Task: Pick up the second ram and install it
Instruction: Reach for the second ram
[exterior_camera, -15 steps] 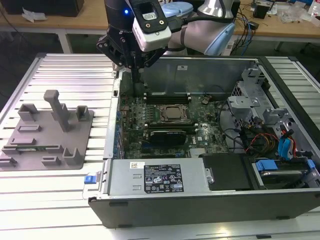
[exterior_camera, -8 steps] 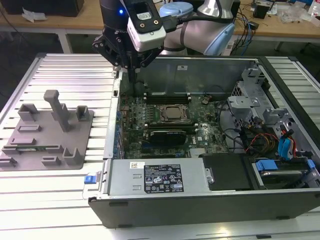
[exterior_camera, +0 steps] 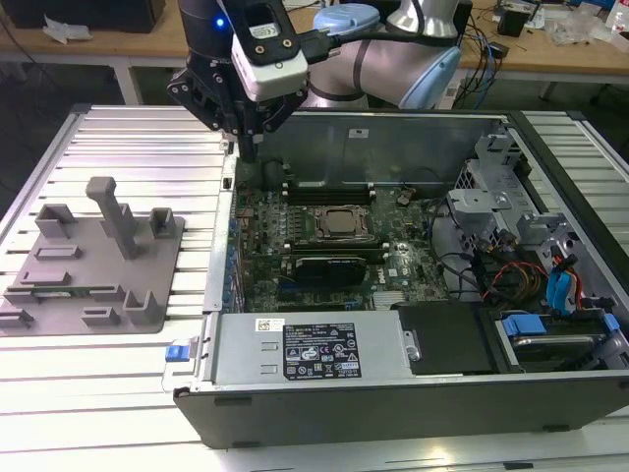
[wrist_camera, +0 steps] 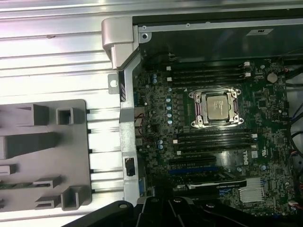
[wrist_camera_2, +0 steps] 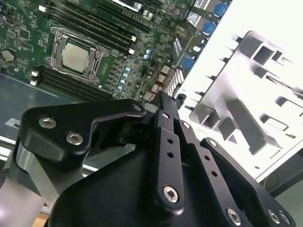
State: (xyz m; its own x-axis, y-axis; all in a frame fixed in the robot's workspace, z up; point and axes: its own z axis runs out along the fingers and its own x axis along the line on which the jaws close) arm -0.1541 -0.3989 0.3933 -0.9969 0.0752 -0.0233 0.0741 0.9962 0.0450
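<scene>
My gripper (exterior_camera: 246, 147) hangs shut, with nothing showing between its fingers, over the back corner of the open computer case (exterior_camera: 224, 295) on the exterior view's left. In the second wrist view the black fingertips (wrist_camera_2: 162, 99) meet above the case wall. A long, narrow dark stick, apparently the second ram (exterior_camera: 67, 291), stands on edge in a slot of the grey fixture tray (exterior_camera: 147, 324), well away from the gripper. The motherboard (exterior_camera: 393, 211) carries the silver-topped CPU (exterior_camera: 342, 224) (wrist_camera: 218, 106), with black memory slots (wrist_camera: 208, 75) on both sides of it.
The grey tray has an upright post (exterior_camera: 116, 214) and several small holders. Inside the case are a labelled metal power-supply box (exterior_camera: 314, 349), a metal drive cage (exterior_camera: 501, 211) and blue-tabbed drives (exterior_camera: 560, 295) with cables. A cluttered workbench (exterior_camera: 98, 44) stands behind.
</scene>
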